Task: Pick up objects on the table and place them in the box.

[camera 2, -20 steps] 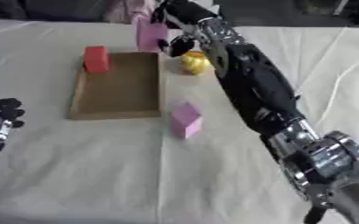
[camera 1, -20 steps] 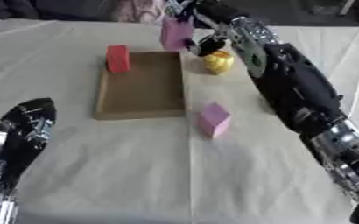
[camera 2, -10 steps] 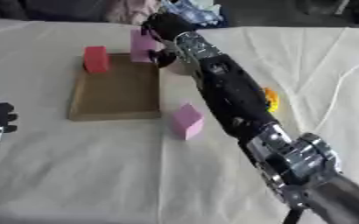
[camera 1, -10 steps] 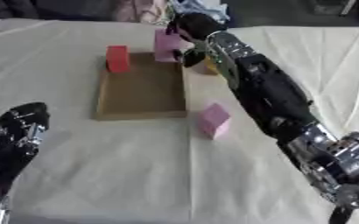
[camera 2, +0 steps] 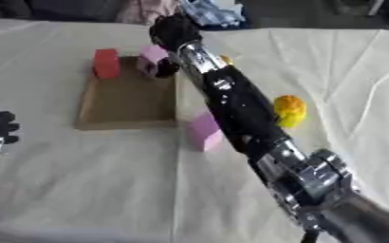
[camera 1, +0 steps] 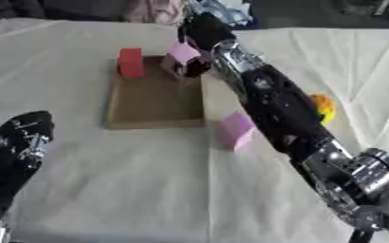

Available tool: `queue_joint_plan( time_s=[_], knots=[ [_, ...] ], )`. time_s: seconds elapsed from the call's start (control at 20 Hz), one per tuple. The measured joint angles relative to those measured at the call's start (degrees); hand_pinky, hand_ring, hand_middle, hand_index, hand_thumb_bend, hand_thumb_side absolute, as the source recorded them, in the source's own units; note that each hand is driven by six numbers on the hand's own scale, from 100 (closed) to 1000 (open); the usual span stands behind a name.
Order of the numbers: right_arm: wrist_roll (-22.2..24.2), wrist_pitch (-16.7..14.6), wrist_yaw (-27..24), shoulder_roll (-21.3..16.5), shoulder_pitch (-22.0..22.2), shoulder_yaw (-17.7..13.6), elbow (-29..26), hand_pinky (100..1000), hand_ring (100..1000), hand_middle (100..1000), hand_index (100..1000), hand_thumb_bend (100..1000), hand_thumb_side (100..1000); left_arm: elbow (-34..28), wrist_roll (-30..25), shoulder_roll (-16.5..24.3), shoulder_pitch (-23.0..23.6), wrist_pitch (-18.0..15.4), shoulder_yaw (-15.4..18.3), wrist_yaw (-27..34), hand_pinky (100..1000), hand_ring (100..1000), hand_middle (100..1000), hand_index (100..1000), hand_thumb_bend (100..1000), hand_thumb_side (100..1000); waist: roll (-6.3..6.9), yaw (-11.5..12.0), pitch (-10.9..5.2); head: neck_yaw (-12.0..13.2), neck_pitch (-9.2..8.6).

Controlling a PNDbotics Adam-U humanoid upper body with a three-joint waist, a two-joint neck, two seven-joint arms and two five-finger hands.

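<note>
A flat brown box [camera 1: 156, 124] lies on the cloth-covered table. My right hand [camera 1: 194, 66] reaches across from the right and is letting go of a pink block [camera 1: 181, 51], setting it down in the box's far right corner. A red block [camera 1: 131, 62] stands upright at the box's far left corner. A second pink block [camera 1: 235, 130] lies on the cloth just right of the box's near corner, beside my right forearm. A yellow rounded thing [camera 2: 289, 110] sits on the cloth further right. My left hand [camera 1: 19, 142] rests open at the lower left, away from all of these.
My long right arm [camera 1: 273, 99] lies diagonally across the table's right half. A sliver of yellow [camera 2: 224, 59] peeks out behind it near the box. Clothes and clutter [camera 1: 218, 12] lie past the far edge. Bare cloth stretches in front of the box.
My right arm has swung left, carrying the pink block from behind the box down into its far right corner. The swing uncovered the yellow thing on the right. The left hand hardly moved.
</note>
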Motion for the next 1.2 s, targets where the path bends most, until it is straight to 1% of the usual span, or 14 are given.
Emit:
queue_joint_plan(
  time_s=[0.2, 0.45, 0.5, 0.7, 0.9, 1.05, 1.2],
  knots=[
    [-1.00, -0.32, 0.04, 0.41, 0.25, 0.51, -0.03, 906, 779, 700, 757, 541, 611, 0.00, 0.00, -0.01, -0.08, 0.00, -0.03, 0.00, 739, 758, 716, 768, 234, 556, 0.00, -0.06, 0.00, -0.02, 0.00],
    [0.22, -1.70, -2.51, 0.42, 0.47, 1.04, -1.15, 903, 778, 697, 766, 505, 611, 0.00, 0.00, -0.01, -0.10, 0.00, -0.07, 0.00, 739, 758, 716, 768, 235, 556, 0.00, -0.34, 0.00, -0.02, 0.00],
    [0.63, -1.99, -3.74, 0.36, 0.47, 1.07, -1.79, 900, 777, 694, 771, 482, 612, 0.00, 0.00, -0.01, -0.10, 0.00, -0.07, 0.00, 740, 758, 715, 768, 235, 556, 0.00, -0.53, 0.00, -0.01, 0.00],
    [3.11, -2.89, -10.22, -1.16, 0.42, 1.70, -5.60, 893, 774, 689, 785, 441, 609, 0.00, 0.01, -0.01, -0.09, -0.01, -0.05, 0.00, 741, 758, 715, 768, 235, 556, 0.00, -1.25, 0.00, 0.14, 0.02],
    [6.89, -3.50, -18.08, -4.16, 0.35, 2.51, -10.46, 893, 775, 691, 812, 395, 598, 0.00, 0.09, -0.01, -0.07, -0.02, 0.25, 0.00, 741, 758, 715, 768, 235, 556, 0.00, -2.40, 0.00, 0.61, 0.05],
    [10.61, -4.34, -24.20, -7.01, 0.36, 3.52, -14.46, 897, 781, 700, 832, 389, 584, 0.00, 0.30, 0.01, 0.08, -0.01, 0.41, -0.02, 741, 758, 715, 768, 235, 556, 0.00, -3.55, 0.00, 1.03, 0.05],
    [14.50, -4.89, -28.83, -9.99, 0.46, 4.53, -18.18, 906, 789, 709, 844, 393, 564, 0.00, 0.53, 0.05, 0.37, 0.01, 0.63, -0.06, 742, 758, 715, 768, 235, 556, 0.00, -4.44, 0.00, 1.37, 0.05]
  ],
)
